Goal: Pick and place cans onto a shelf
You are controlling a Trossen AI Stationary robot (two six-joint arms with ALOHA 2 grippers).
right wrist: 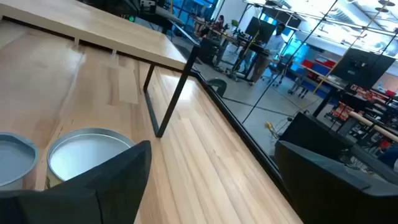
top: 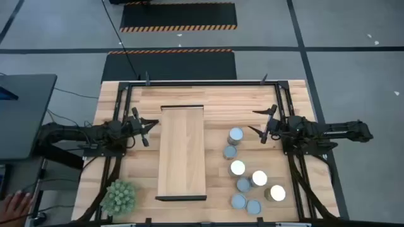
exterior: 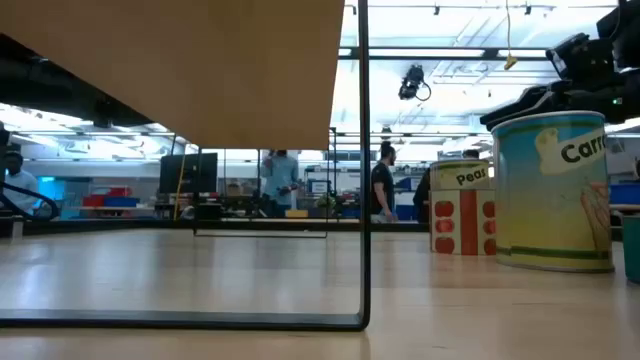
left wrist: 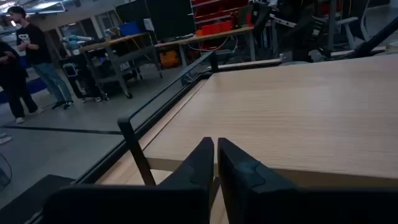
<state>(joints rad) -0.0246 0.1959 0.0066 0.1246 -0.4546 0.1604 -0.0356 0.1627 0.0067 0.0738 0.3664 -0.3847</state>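
The shelf (top: 182, 151) is a pale wooden board raised on thin dark legs (exterior: 362, 160) at mid-table. Several cans stand upright on the tabletop to its right; the farthest (top: 235, 135) is nearest my right gripper. My right gripper (top: 255, 122) hovers open just right of that can, pointing toward the table's left. Its wrist view shows two can tops (right wrist: 87, 152) ahead of and below its fingers. My left gripper (top: 151, 128) is shut beside the shelf's left long edge. Its fingers (left wrist: 214, 158) point across the shelf top (left wrist: 298, 106).
A spiky green plant (top: 120, 197) sits at the table's near left corner. A person's hand (top: 16, 203) shows beyond the table's left edge. A dark frame runs around the table. In the low view, labelled cans (exterior: 555, 190) stand right of the shelf leg.
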